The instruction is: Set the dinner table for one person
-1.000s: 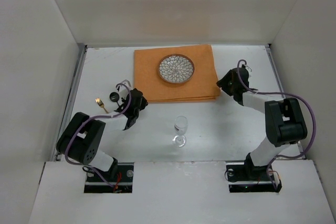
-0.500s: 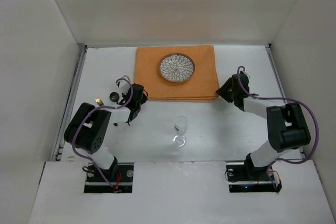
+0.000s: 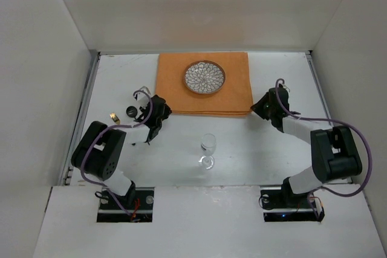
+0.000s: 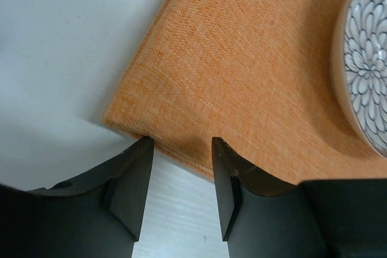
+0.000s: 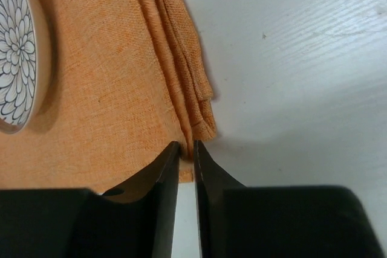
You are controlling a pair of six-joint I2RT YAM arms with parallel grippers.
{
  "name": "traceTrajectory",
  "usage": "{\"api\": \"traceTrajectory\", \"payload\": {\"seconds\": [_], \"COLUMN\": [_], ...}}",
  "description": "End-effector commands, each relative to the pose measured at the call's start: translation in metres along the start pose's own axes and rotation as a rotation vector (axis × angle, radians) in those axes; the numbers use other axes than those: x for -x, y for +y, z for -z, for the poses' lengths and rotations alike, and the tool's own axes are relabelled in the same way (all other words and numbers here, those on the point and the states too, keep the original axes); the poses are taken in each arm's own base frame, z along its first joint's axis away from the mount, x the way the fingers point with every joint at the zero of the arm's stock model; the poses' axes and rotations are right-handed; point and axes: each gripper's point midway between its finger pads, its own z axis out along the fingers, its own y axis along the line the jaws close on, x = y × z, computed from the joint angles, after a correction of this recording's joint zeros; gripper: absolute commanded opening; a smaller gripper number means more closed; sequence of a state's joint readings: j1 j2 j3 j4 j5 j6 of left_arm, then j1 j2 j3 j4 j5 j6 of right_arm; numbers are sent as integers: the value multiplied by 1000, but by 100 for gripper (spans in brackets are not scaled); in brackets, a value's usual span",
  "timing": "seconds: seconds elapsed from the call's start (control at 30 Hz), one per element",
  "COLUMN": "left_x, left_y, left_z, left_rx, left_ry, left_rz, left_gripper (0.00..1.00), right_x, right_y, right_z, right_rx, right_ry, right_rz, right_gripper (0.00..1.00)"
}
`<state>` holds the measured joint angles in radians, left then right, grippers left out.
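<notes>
An orange cloth placemat (image 3: 233, 98) lies at the back middle of the white dinner table (image 3: 260, 149), with a patterned plate (image 3: 204, 78) on it. My left gripper (image 3: 159, 110) is open at the placemat's near left corner; its fingertips (image 4: 144, 149) straddle the placemat (image 4: 242, 70) edge without closing, and the plate (image 4: 366, 70) shows at the right. My right gripper (image 3: 261, 107) is shut on the folded edge of the placemat (image 5: 109, 89) at its near right corner. The plate (image 5: 15, 46) shows at the left of the right wrist view.
An upright wine glass (image 3: 208, 148) stands in the middle of the table, in front of the placemat. A gold fork (image 3: 113, 116) lies left of my left arm, mostly hidden. A metal rail (image 3: 84, 113) and white walls bound the table.
My left gripper has shifted slightly at the placemat's near left corner. The placemat's left edge has shifted slightly right. My right gripper has closed on its corner.
</notes>
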<state>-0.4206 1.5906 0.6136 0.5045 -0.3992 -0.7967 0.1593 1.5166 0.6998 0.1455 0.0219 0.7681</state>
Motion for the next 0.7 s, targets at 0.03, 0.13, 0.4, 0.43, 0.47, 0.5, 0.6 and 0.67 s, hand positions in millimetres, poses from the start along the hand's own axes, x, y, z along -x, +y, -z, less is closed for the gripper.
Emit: {"api": "traceTrajectory", "payload": {"seconds": [0.03,0.13,0.4,0.43,0.47,0.5,0.6,0.67], "left_x": [14,22,14,12,10,9,7,4], "left_y": [-14,-12,-37,-41,-46,-51,-63,-67], "left_z": [30,48,78,80,82,85,97,101], "left_rx": [-84,-119,-307,-333,-361,-390,-446,-459], "left_ry": [-43,-71,-57,-61,-64,-66,-74,-80], "left_rz": [46,53,-50,-62,-72,-82,-110,-127], "left_gripper": [43,46,35,28,21,16,14,16], "right_x": [16,31,32,28,23,16,-13,-34], "right_y": [2,10,112,122,131,140,168,175], "right_z": [18,41,168,182,197,212,251,265], "right_rx": [7,36,390,411,428,451,547,556], "right_ry": [-93,-170,-297,-280,-259,-241,-159,-77], "right_rz": [13,36,236,277,321,362,503,597], "right_gripper": [45,56,25,14,9,8,15,20]}}
